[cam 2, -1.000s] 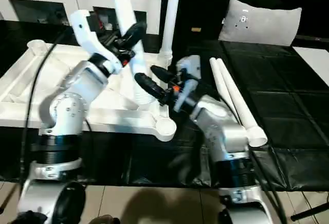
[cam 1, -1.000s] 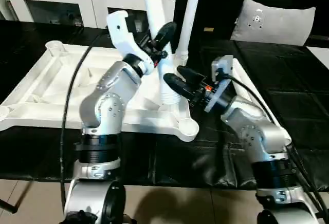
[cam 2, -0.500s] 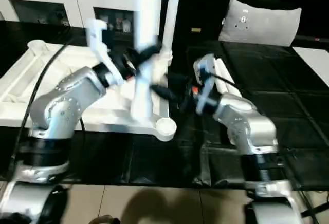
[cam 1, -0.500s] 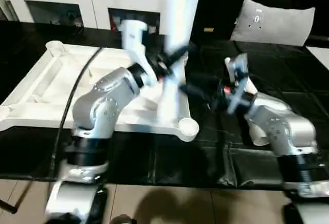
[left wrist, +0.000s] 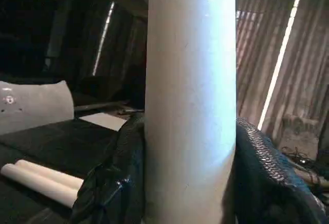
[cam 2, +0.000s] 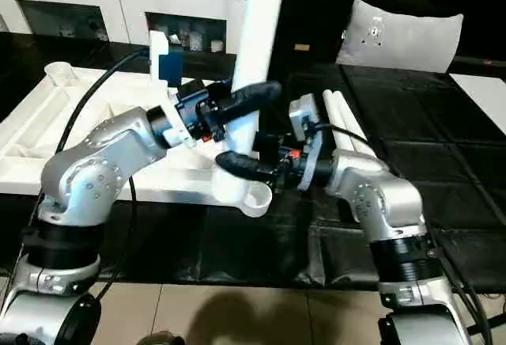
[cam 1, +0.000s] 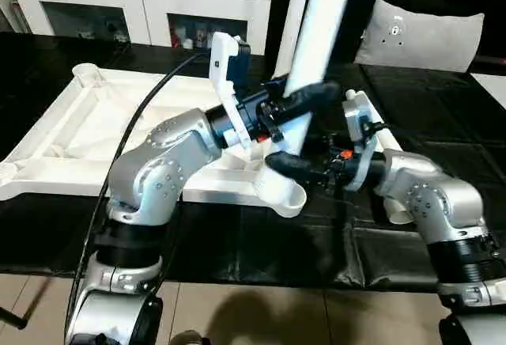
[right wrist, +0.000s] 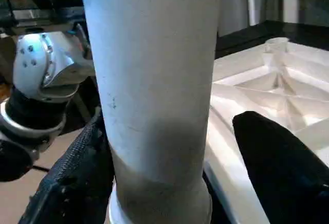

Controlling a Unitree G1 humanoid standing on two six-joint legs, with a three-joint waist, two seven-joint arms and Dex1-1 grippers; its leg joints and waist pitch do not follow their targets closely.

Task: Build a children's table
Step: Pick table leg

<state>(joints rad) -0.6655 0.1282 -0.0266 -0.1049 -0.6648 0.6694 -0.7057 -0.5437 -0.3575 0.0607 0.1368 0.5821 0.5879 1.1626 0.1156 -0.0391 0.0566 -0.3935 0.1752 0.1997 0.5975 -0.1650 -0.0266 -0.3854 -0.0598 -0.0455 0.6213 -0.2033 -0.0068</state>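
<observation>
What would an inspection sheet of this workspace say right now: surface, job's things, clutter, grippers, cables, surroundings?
Surface: black mat.
Job's things: table top upside down; one leg at its near corner socket; another leg stands behind; two spare legs lie on the mat.
Clutter: nothing seen.
Grippers: left gripper shut on the leg; right gripper open around its base.
Cables: black cable along the left arm.
Surroundings: white pillow, white cabinets.
</observation>
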